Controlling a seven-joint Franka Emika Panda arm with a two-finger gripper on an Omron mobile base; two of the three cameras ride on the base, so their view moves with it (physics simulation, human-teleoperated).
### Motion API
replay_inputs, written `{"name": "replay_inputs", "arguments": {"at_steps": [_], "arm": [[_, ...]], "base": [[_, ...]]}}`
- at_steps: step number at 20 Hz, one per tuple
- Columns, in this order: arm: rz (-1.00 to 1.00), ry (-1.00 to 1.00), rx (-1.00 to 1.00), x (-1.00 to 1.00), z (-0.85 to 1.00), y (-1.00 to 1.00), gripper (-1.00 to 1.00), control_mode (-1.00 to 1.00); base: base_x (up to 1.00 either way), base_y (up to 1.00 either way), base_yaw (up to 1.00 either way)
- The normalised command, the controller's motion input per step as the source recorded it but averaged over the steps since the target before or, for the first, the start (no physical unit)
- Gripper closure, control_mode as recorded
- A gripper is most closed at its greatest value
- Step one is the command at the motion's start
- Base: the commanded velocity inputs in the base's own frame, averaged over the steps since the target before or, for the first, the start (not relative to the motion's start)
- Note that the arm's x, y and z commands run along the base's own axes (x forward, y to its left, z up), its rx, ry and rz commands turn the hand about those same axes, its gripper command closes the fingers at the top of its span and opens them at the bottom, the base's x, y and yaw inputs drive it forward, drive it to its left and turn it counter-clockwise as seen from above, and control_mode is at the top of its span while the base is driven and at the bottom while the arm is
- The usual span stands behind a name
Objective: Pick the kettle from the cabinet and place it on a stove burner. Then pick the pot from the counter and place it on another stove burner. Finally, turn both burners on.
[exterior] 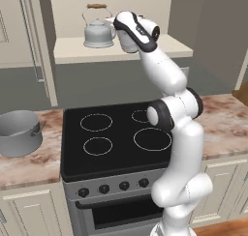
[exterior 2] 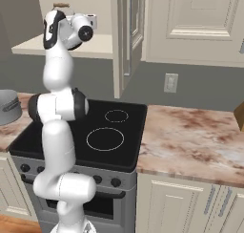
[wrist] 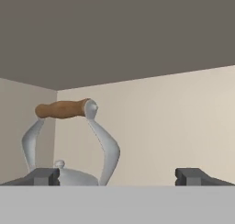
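Both fingers of the gripper [wrist: 117, 176] stood wide apart, holding nothing. Ahead and off toward one finger, the kettle [wrist: 69, 145] sat in the cabinet [exterior: 121, 50]. Closing from there would likely miss the wooden handle [wrist: 62, 109], or knock the kettle aside.

Kettle [exterior: 99, 33] sat on cabinet [exterior: 121, 49] shelf above stove [exterior: 116, 136]; pot [exterior: 19, 132] on surface [exterior: 29, 165] left of stove.
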Motion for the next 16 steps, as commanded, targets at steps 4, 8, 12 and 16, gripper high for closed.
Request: {"name": "replay_inputs", "arguments": {"at_steps": [4,8,12,16], "arm": [[0.00,0.00,0.00,0.20,0.01,0.22,-1.00,-1.00],[0.00,0.00,0.00,0.14,0.00,0.15,-1.00,-1.00],[0.00,0.00,0.00,0.09,0.00,0.08,-1.00,-1.00],[0.00,0.00,0.00,0.12,0.00,0.08,1.00,-1.00]], "base": [[0.00,0.00,0.00],[0.00,0.00,0.00],[0.00,0.00,0.00],[0.00,0.00,0.00]]}}
